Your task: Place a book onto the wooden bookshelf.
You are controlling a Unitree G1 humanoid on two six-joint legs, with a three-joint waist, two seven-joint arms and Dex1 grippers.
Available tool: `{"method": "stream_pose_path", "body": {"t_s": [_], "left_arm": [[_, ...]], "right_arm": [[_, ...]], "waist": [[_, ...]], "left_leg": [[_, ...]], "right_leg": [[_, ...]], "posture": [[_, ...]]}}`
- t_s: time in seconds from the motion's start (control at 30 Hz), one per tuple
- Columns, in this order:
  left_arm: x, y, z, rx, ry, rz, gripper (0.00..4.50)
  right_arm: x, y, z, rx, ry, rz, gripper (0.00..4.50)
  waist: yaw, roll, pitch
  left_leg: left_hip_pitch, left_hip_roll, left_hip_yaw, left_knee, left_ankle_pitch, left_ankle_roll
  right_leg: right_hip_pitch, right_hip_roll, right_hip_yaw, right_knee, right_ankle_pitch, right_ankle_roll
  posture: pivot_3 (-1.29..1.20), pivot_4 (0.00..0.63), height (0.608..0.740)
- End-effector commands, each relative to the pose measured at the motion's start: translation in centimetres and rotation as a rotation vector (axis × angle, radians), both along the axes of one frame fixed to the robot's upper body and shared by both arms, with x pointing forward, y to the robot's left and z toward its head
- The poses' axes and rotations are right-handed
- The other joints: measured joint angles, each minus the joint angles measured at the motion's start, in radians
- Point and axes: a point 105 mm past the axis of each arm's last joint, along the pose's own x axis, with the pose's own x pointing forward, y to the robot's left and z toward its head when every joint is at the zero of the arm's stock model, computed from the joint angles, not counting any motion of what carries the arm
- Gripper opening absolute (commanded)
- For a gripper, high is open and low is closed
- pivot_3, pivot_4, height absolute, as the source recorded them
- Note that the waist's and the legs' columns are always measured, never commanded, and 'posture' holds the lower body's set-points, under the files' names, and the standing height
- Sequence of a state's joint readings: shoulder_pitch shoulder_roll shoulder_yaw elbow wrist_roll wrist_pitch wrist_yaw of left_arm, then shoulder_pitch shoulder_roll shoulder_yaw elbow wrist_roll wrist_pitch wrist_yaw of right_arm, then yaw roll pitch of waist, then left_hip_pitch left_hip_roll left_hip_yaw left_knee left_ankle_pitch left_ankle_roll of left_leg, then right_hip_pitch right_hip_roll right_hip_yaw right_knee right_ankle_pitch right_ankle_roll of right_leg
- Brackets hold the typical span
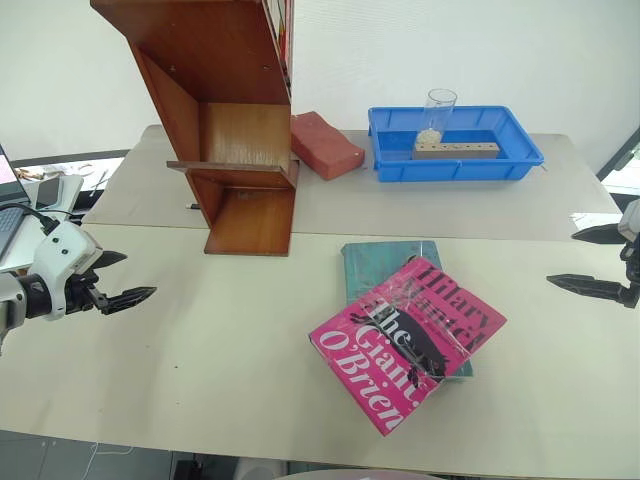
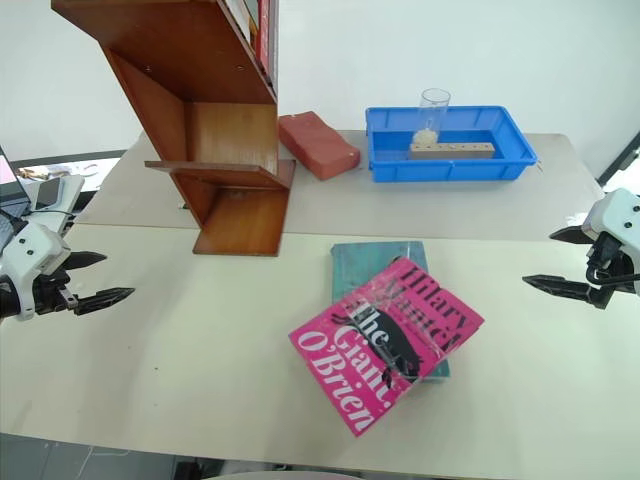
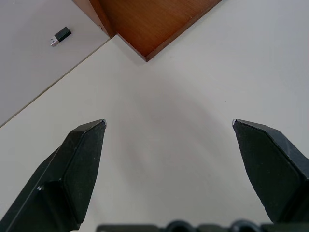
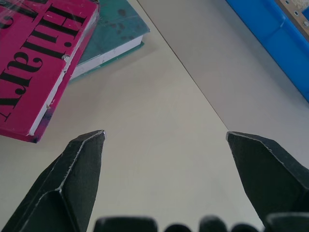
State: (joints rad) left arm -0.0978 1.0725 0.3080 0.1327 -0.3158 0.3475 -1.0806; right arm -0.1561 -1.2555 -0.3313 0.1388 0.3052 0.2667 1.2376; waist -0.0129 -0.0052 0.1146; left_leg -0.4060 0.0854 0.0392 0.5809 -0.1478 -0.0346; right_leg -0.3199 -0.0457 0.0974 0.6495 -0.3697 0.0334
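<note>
The bright pink book [image 1: 408,340] lies face up in the middle of the table, resting askew on a teal-green book [image 1: 380,262]. Its corner also shows in the right wrist view as the pink book [image 4: 34,67]. The wooden bookshelf [image 1: 235,120] stands at the back left, its shelf board bare. My left gripper [image 1: 128,280] hovers open at the far left, well away from the book. My right gripper [image 2: 560,262] hovers open at the far right, level with the book and apart from it. Both hold nothing.
A red brick-like block [image 1: 325,145] lies just right of the shelf. A blue tray [image 1: 455,160] at the back holds a clear cup [image 1: 437,115] and a wooden strip. A small black stick [image 3: 61,36] lies by the shelf foot. A laptop [image 1: 10,195] sits far left.
</note>
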Motion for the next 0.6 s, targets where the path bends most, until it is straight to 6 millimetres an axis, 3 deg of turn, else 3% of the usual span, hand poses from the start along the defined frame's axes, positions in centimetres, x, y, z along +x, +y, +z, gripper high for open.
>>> {"method": "stream_pose_path", "body": {"t_s": [0.03, 0.6], "left_arm": [[0.12, -0.36, 1.82, 0.003, -0.041, -0.014, 4.5], [0.4, -1.1, 2.27, -0.028, -0.018, -0.014, 4.5]], "right_arm": [[0.36, 0.19, 1.28, -0.01, -0.062, 0.002, 4.45], [0.8, 0.1, 0.96, -0.011, -0.087, -0.022, 4.45]], "waist": [[0.0, 0.0, 0.0], [0.0, 0.0, 0.0]], "left_leg": [[0.0, 0.0, 0.0, 0.0, 0.0, 0.0], [0.0, 0.0, 0.0, 0.0, 0.0, 0.0]], "right_leg": [[0.0, 0.0, 0.0, 0.0, 0.0, 0.0], [0.0, 0.0, 0.0, 0.0, 0.0, 0.0]], "posture": [[0.0, 0.15, 0.673], [0.0, 0.15, 0.673]]}}
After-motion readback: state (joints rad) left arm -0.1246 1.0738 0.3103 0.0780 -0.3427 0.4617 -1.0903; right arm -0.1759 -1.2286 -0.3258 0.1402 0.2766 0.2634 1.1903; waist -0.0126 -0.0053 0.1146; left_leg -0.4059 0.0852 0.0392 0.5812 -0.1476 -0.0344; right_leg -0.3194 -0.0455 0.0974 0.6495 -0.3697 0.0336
